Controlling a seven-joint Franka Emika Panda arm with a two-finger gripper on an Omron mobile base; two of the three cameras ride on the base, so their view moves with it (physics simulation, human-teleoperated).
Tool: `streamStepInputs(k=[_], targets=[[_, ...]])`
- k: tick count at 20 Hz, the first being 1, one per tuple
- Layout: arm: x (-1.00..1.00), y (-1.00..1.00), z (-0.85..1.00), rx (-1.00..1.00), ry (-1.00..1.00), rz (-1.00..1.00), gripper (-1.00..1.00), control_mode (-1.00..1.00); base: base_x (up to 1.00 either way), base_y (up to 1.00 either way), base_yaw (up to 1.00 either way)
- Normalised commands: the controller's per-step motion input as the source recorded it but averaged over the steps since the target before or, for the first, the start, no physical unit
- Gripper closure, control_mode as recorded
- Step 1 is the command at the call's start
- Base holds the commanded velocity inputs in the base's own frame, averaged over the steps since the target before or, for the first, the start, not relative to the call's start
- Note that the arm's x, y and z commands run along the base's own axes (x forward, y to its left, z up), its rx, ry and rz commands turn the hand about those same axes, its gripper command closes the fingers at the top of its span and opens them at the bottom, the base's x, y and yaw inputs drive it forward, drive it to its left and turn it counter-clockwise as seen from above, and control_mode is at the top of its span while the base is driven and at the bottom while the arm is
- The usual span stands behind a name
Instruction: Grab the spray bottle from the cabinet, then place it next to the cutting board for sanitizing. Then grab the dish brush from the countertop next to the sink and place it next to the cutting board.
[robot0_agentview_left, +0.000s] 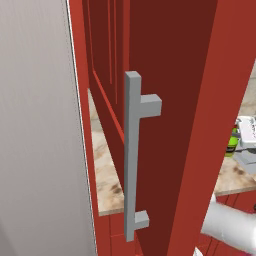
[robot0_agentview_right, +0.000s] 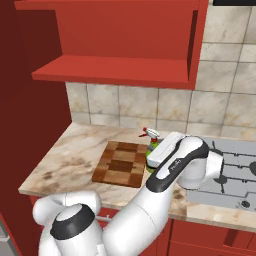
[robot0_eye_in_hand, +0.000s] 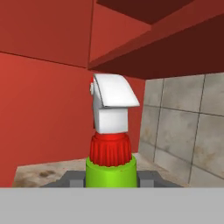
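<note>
left base: behind cabinet (robot0_agentview_left: 165, 75) door | right base: overlooks countertop (robot0_agentview_right: 70, 160)

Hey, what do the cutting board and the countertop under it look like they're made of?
The cutting board looks like wood with a matte finish: reddish-brown blocks in lighter and darker tones, like butcher block. The countertop looks like polished stone, maybe marble or granite: beige, marbled with brown patches. Both are rendered, so this goes by look alone.

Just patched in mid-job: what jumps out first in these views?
The spray bottle, green with red collar and white trigger head, sits clamped in the gripper right of the cutting board. In the left base view, the open red cabinet door with its grey bar handle looms close.
</note>
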Motion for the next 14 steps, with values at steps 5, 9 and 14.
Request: streamStepInputs(k=[5,9,14], targets=[[0.35,-0.12,-0.28,0.00,0.00,0.06,1.00,-1.00,0.00,0.00,0.00],[0.38,0.00,-0.29,0.00,0.00,0.01,1.00,-1.00,0.00,0.00,0.00],[0.44,0.00,-0.36,0.00,0.00,0.00,1.00,-1.00,0.00,0.00,0.00]])
